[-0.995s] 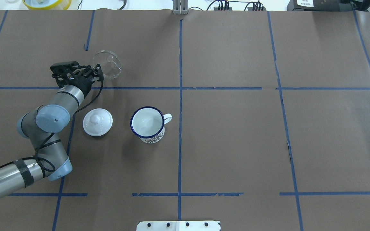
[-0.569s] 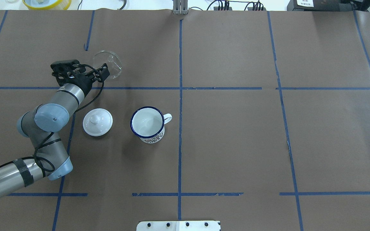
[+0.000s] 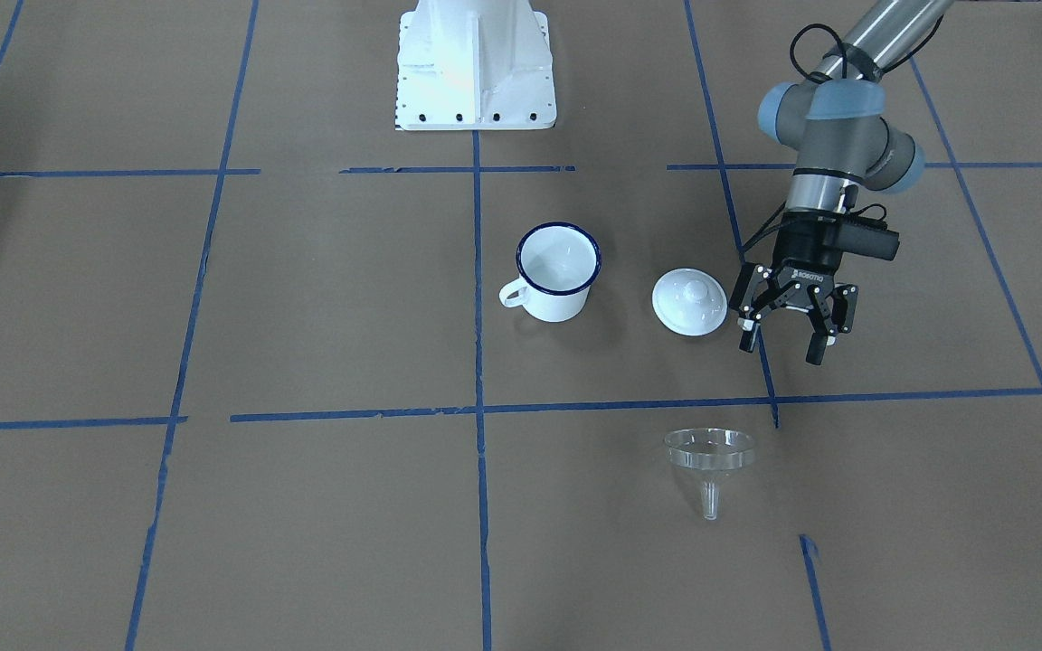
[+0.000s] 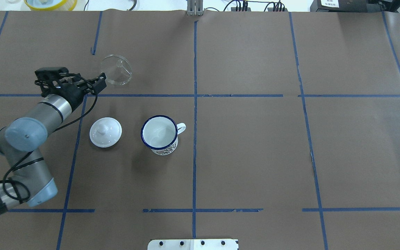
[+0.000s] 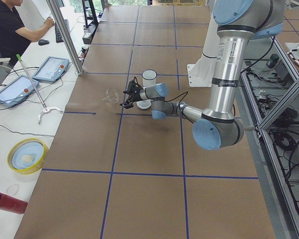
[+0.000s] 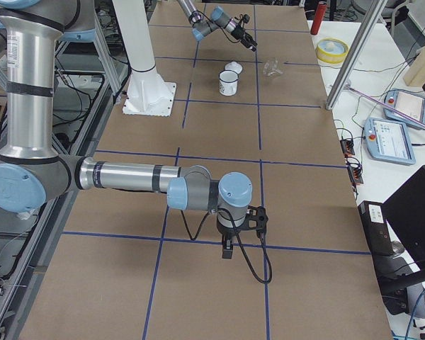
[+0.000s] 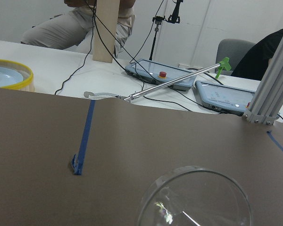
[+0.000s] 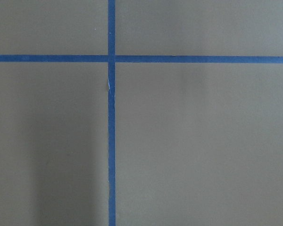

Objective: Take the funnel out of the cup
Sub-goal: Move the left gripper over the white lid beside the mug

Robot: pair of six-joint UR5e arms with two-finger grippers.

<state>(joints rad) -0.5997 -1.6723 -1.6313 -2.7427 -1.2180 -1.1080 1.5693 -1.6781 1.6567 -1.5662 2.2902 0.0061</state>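
The clear funnel [image 4: 116, 70] lies tilted on the brown table, resting on its rim and spout, left of centre at the far side. It also shows in the front view [image 3: 709, 457] and at the bottom of the left wrist view [image 7: 193, 200]. The white cup [image 4: 159, 133] with a blue rim stands upright and empty near the middle [image 3: 557, 269]. My left gripper [image 4: 98, 83] is open and empty, just short of the funnel and apart from it [image 3: 781, 348]. My right gripper [image 6: 228, 241] shows only in the exterior right view, over bare table; it is open.
A round white lid with a knob [image 4: 105, 132] [image 3: 689, 303] lies left of the cup, close to my left forearm. The white robot base plate [image 3: 476, 63] sits at the table's near edge. Blue tape lines cross the table.
My left gripper has drawn back to the left, away from the funnel's rim. The funnel stays lying on the table. The cup and lid have not moved.
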